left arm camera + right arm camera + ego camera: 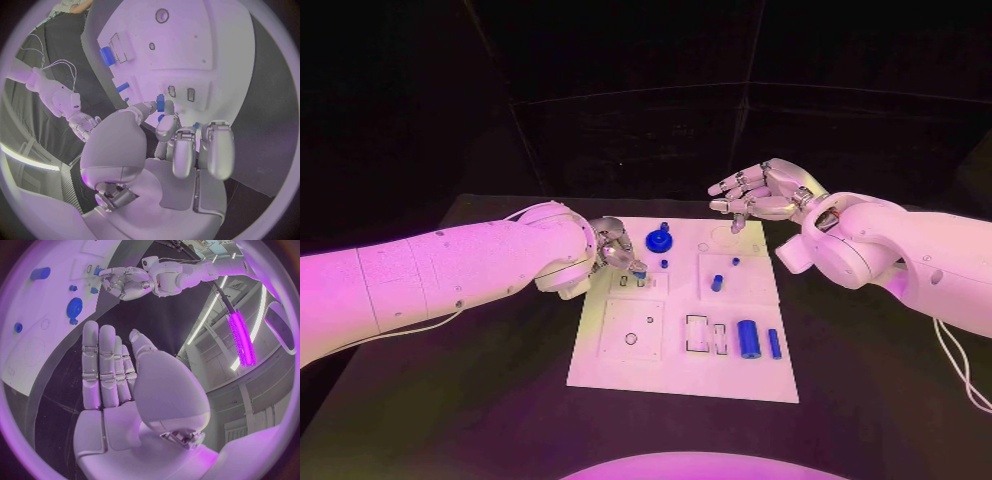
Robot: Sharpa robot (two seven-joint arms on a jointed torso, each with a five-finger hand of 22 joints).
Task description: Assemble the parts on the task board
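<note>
The white task board [678, 372] lies mid-table. My left hand [612, 254] hovers over its far left part and pinches a small blue part [160, 103] between thumb and finger, just above two small slots [181, 93]. On the board stand a blue gear [658, 240] and small blue pegs [717, 283]; a blue cylinder [749, 340] and a thin blue bar [775, 343] lie near the right edge. My right hand [762, 195] is raised over the board's far right corner, its fingers [103, 365] stretched out with nothing in them.
Black table [473, 400] surrounds the board on all sides. Recesses [632, 338] and a rectangular cut-out [697, 334] mark the board's near half. The left forearm [444, 275] reaches across the table's left side.
</note>
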